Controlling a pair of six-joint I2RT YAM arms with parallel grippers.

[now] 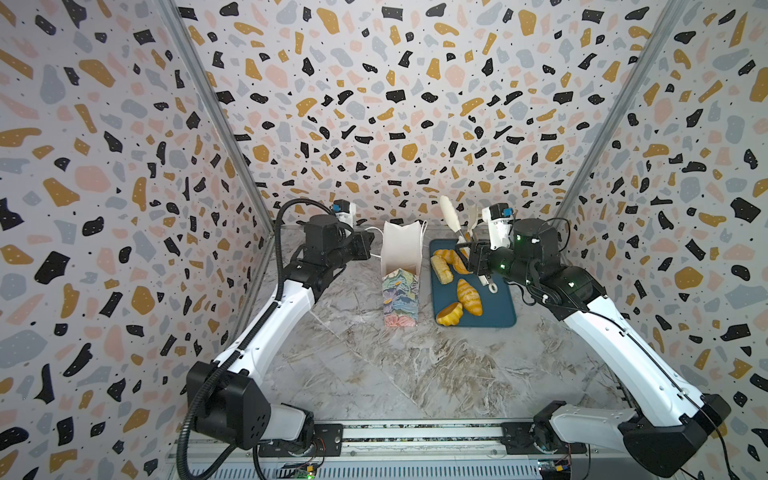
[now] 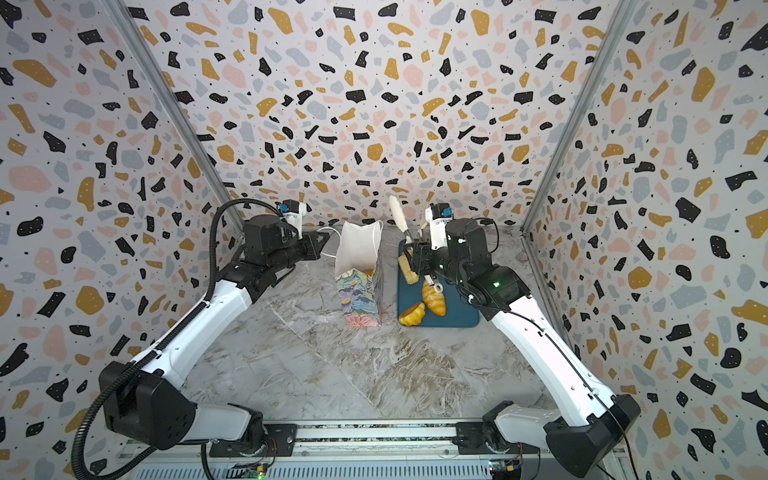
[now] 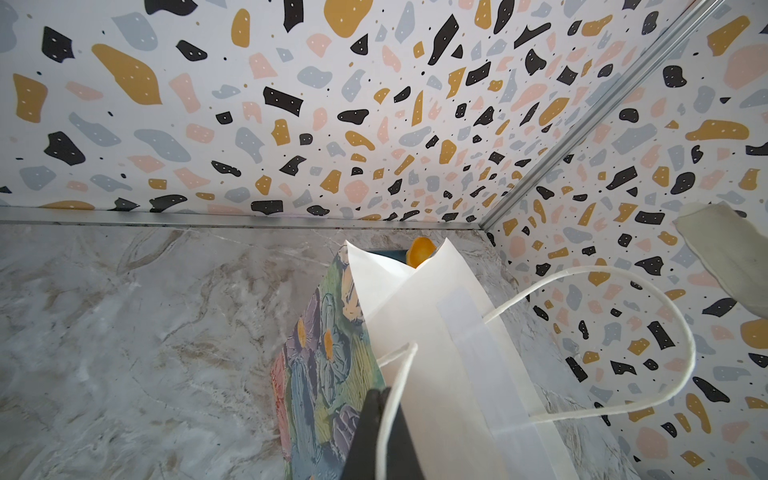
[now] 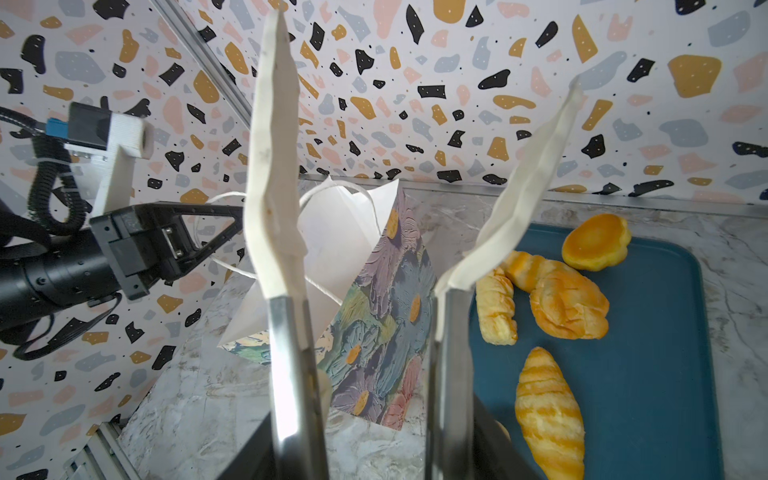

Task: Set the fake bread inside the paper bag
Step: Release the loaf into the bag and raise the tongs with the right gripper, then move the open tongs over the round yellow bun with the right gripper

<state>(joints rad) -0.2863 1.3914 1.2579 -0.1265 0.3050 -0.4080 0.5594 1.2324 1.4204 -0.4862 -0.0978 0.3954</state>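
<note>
The flowered paper bag (image 1: pixel 399 291) (image 2: pixel 359 297) stands upright left of a teal tray (image 1: pixel 498 307). My left gripper (image 1: pixel 372 243) (image 3: pixel 384 395) is shut on the bag's cord handle, holding its white-lined mouth (image 3: pixel 436 353) open. On the tray lie several fake breads: a croissant (image 1: pixel 469 297) (image 4: pixel 548 411), a round bun (image 1: pixel 449 313) (image 4: pixel 596 241), a pale ridged loaf (image 1: pixel 441 269) (image 4: pixel 496 307) and another croissant (image 4: pixel 569 303). My right gripper (image 1: pixel 471 257) (image 4: pixel 374 457) hovers over the tray's far end, holding metal tongs (image 4: pixel 274 166). The tongs' white tips (image 1: pixel 451 216) stand apart with nothing between them.
One of the bag's white cord handles (image 3: pixel 665 332) loops out to my left gripper. Patterned walls close in the marble table (image 1: pixel 374 374) on three sides, and the bag and tray sit near the back wall. The arm bases stand on a rail (image 1: pixel 415 436) at the front edge.
</note>
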